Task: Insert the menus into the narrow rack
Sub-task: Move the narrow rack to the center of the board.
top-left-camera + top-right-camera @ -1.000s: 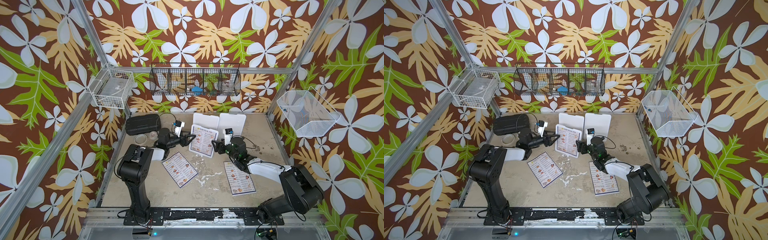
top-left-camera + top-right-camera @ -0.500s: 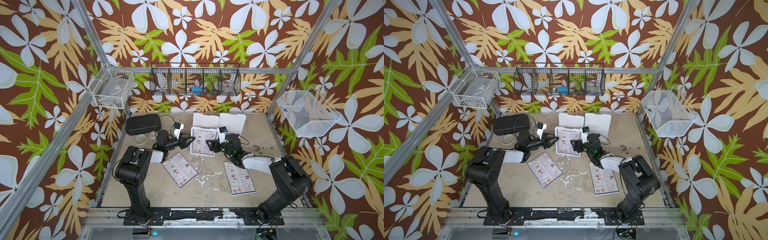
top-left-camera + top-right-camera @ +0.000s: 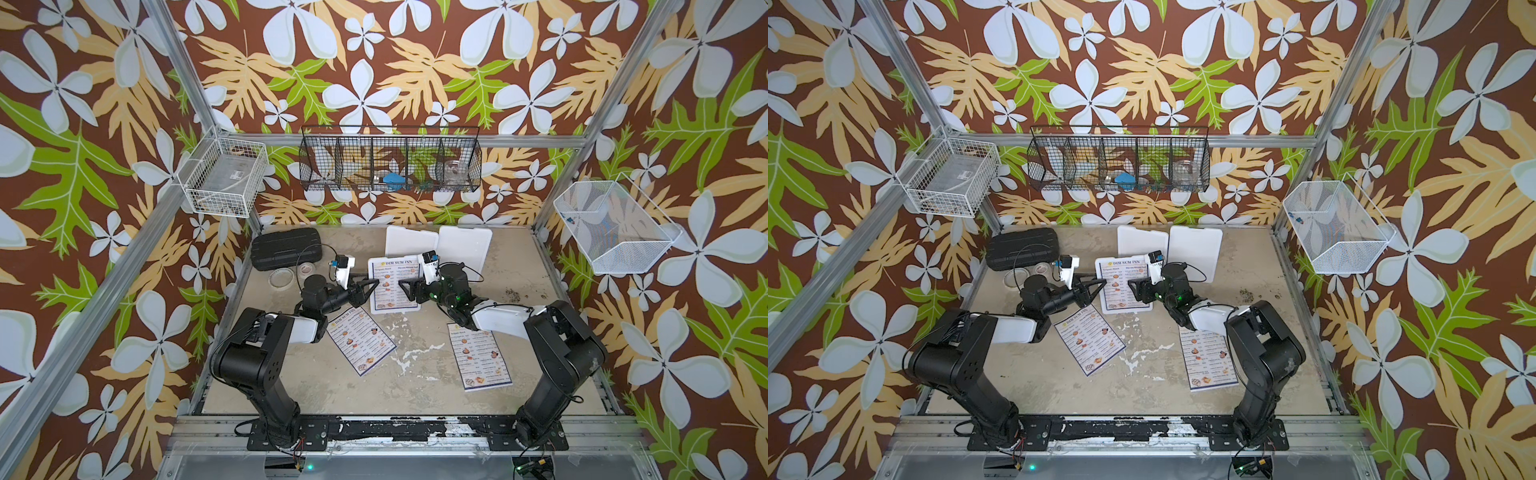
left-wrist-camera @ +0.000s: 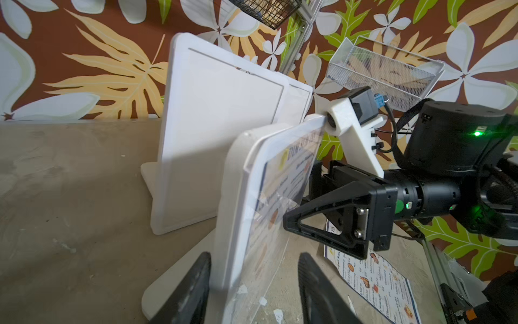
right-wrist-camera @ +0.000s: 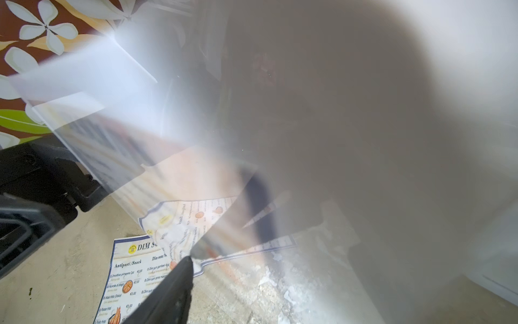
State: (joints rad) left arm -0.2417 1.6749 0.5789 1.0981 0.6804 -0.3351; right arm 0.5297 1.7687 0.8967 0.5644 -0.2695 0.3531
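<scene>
Straddling the left edge of the white menu stand (image 4: 232, 210), the left gripper (image 3: 374, 286) had its fingers (image 4: 193, 289) parted. One sat behind the white back panel and one in front of the clear cover, with a gap showing on the front side. Inside that stand, dead centre in both top views, stood the upright menu (image 3: 390, 291), its "DIM SUM INN" heading uppermost.

From the right of the frame came the right gripper (image 3: 403, 289), fingers also apart and set either side of the stand's opposite edge. Whether they pinched it, I could not tell. The right wrist view was no help, smeared over by something pale right against the lens.

Down on the table (image 3: 332, 386), the second menu (image 3: 360, 340) lay flat below and left of the stand. Its upper corner was tucked under the left arm (image 3: 299, 328). The third menu (image 3: 480, 357) lay flat at lower right, its top end partly hidden beneath the right arm (image 3: 498, 320).

Just behind the stand, two blank white panels (image 3: 411, 241) stood upright and crowded the back. A black case (image 3: 286, 249) sat at the table's upper left, with rolls of tape (image 3: 281, 277) just below it. High on the back wall hung a black wire basket (image 3: 390, 166).
</scene>
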